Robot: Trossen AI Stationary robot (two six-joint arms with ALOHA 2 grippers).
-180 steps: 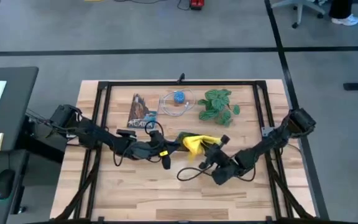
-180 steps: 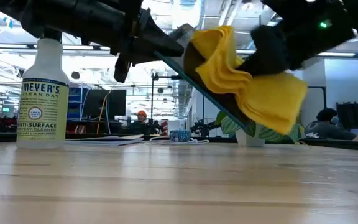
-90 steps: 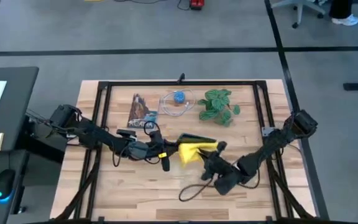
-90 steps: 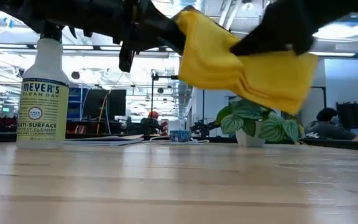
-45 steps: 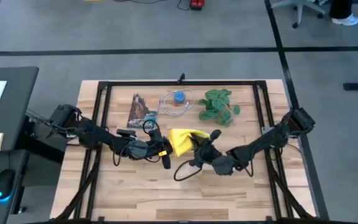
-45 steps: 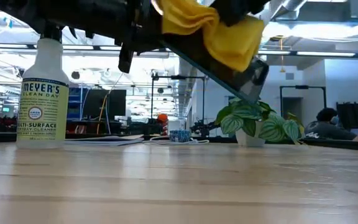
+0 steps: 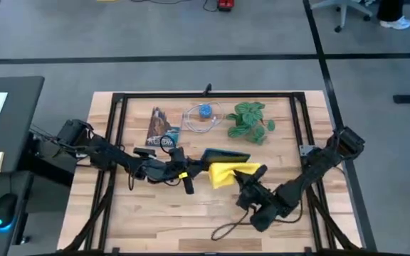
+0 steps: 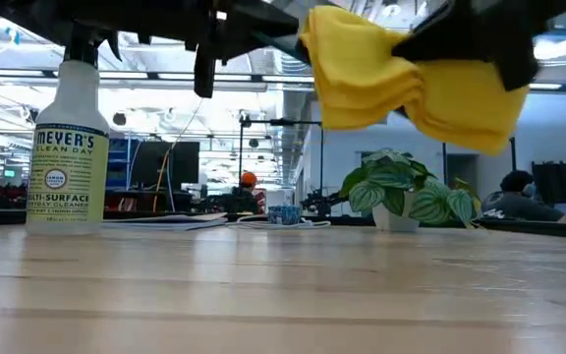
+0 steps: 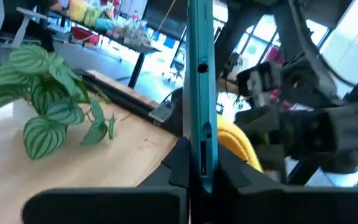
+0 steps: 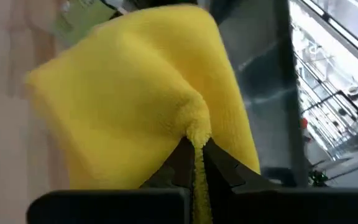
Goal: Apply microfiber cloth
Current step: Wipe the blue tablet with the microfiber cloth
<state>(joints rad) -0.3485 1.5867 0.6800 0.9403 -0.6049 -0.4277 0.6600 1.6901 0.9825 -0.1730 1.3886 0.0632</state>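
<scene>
Two claws mid-air, each clamped on one item.
Right claw (image 7: 252, 173) pinches the one microfiber cloth (image 7: 230, 173), just right of the one teal-backed tablet (image 7: 224, 156) clamped edge-on in left claw (image 9: 197, 163). Left of tablet: one spray bottle (image 8: 68, 147); behind tablet: one potted plant (image 7: 250, 121). Wooden bench (image 7: 169, 220); open workshop beyond.

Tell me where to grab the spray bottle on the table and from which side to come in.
Grip the spray bottle around its round body at the label, coming in level from the open table side in front of it. It stands upright, and the body is straight-sided there, while the neck narrows under the trigger head. Both claws are busy: the left claw holds the tablet, the right claw the yellow cloth.
</scene>
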